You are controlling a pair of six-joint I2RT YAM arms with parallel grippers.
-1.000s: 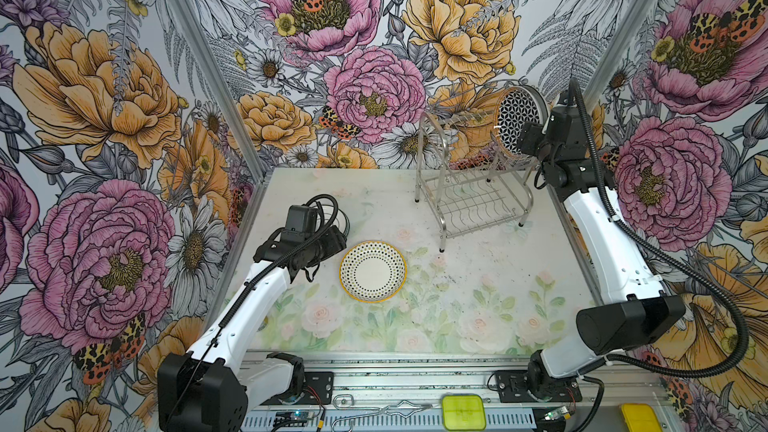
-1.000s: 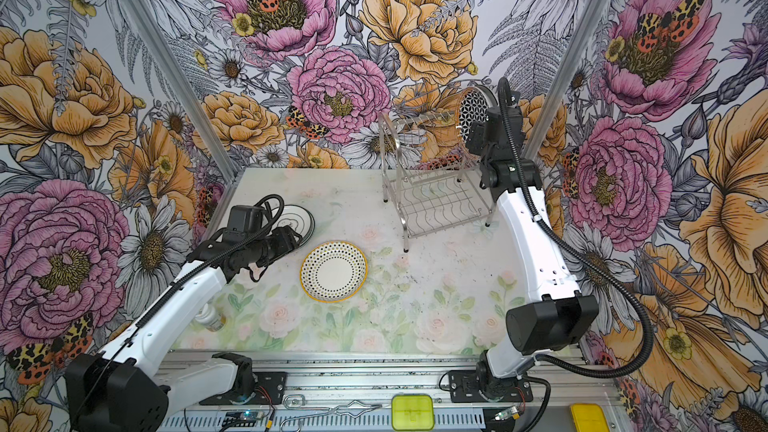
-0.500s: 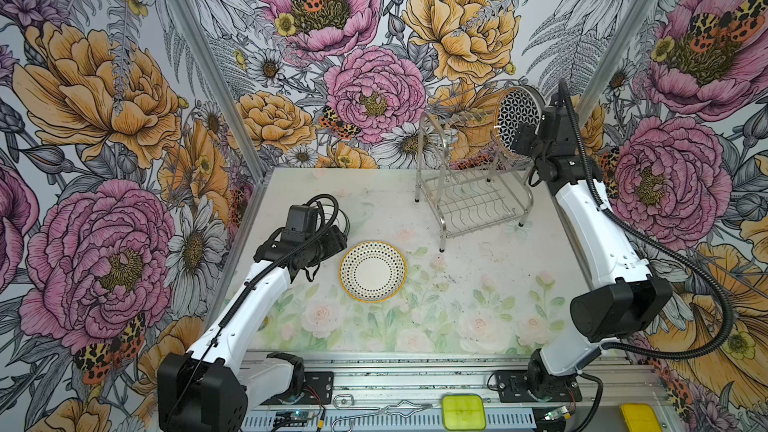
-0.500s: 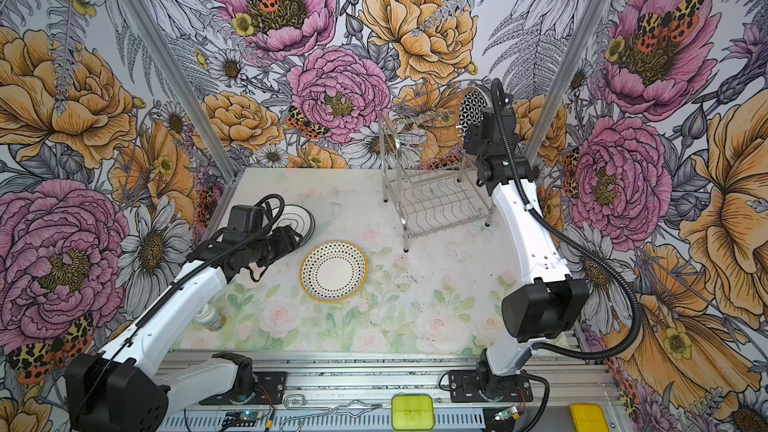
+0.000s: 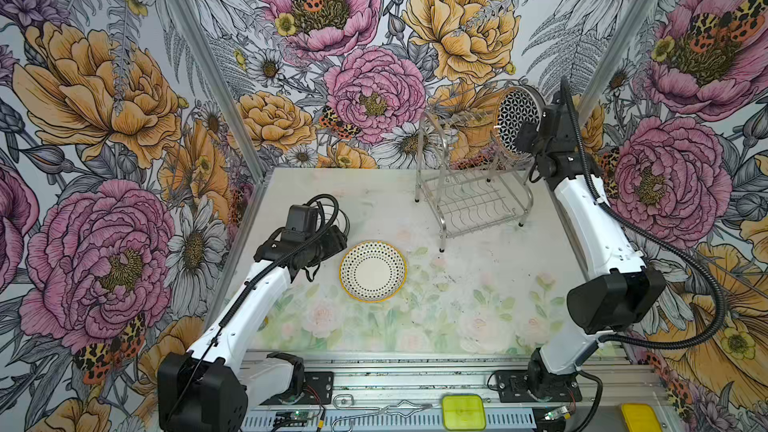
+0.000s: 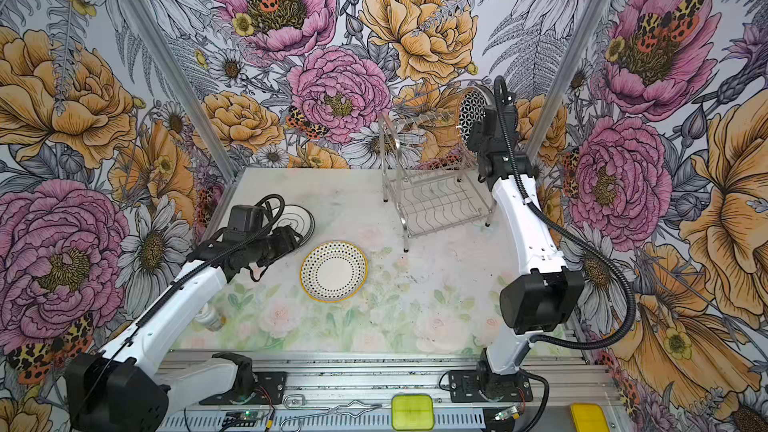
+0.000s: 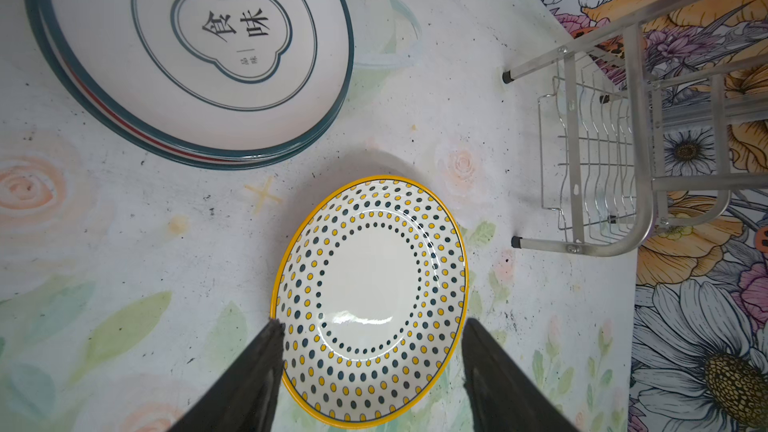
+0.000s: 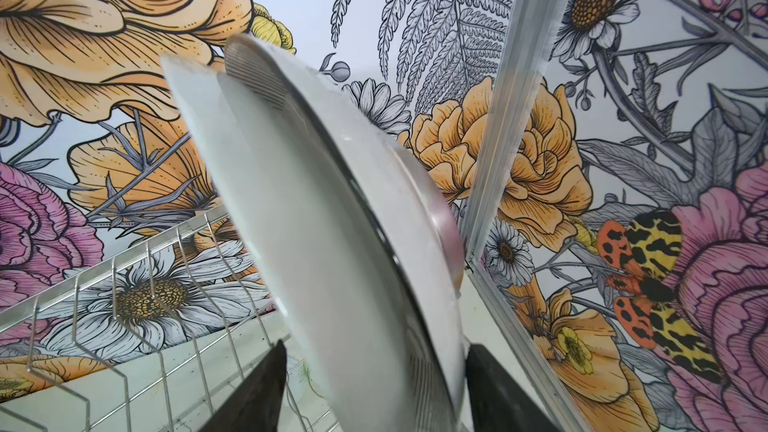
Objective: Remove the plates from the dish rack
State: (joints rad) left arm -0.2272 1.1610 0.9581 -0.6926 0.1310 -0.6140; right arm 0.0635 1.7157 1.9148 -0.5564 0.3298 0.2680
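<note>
Right arm (image 5: pixel 598 222) has swung its elbow in toward the rack since a second ago; the left arm (image 5: pixel 249 305) and the plates are unmoved. On the table (image 5: pixel 478 305) the dish rack (image 5: pixel 469 201) stands back right. A stack of plates (image 7: pixel 199 56), teal-rimmed with black characters, lies flat at the left, apart from the dotted plate (image 5: pixel 372 271), which lies flat mid-table. The lattice plate (image 5: pixel 517 118) stands upright at the rack's upper right end. Right gripper (image 8: pixel 376 347) has a finger on each side of that plate's rim; can't tell if it is clamped. Left gripper (image 7: pixel 372 322) is spread over the dotted plate's edge, holding nothing.
</note>
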